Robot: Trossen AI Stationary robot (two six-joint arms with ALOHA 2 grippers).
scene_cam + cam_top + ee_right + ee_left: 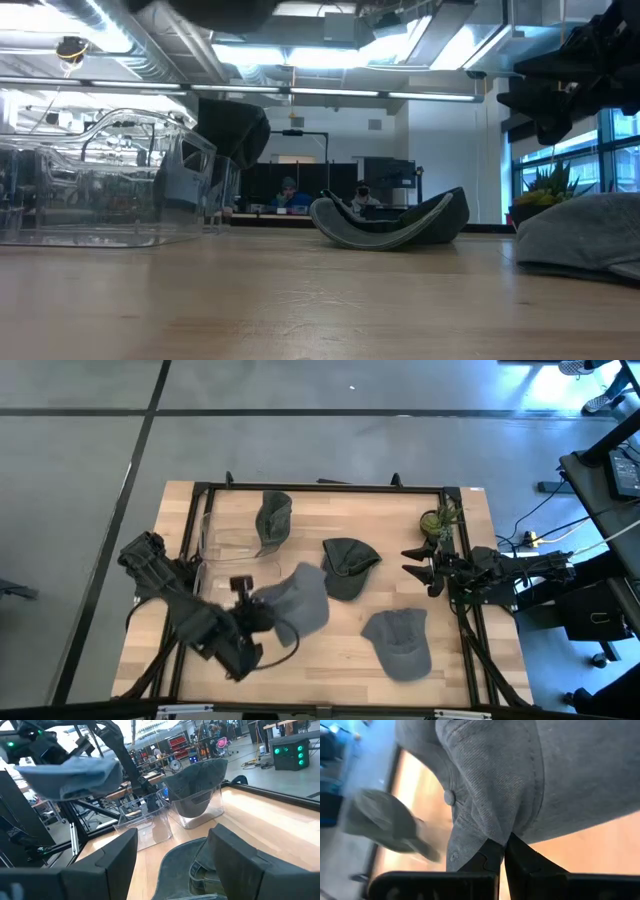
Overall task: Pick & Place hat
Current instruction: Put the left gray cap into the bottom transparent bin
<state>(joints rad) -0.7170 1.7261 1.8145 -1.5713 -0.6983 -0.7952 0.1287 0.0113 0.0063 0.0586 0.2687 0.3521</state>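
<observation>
My left gripper (264,612) is shut on a grey-blue hat (302,598) held over the table's middle left. The hat also shows in the right wrist view (70,776), up in the air. A dark green hat (272,520) hangs over the rim of a clear bin (215,545). A dark hat (348,566) lies brim-up on the table in front of my right gripper (420,566), which is open and empty at the table's right edge. A grey hat (398,642) lies near the front right. My left gripper pinches a gathered fold of the hat's crown cloth (496,827) between its two fingers, not far from the top button (449,796). The fingers come from the table's left side. The hat is lifted clear of the table and spreads out beyond the fingertips.
The clear bin stands at the far left of the table, its wall showing in the low view (100,180). A potted plant (440,520) stands at the far right corner. Bare wood lies between the hats at the front middle (330,660).
</observation>
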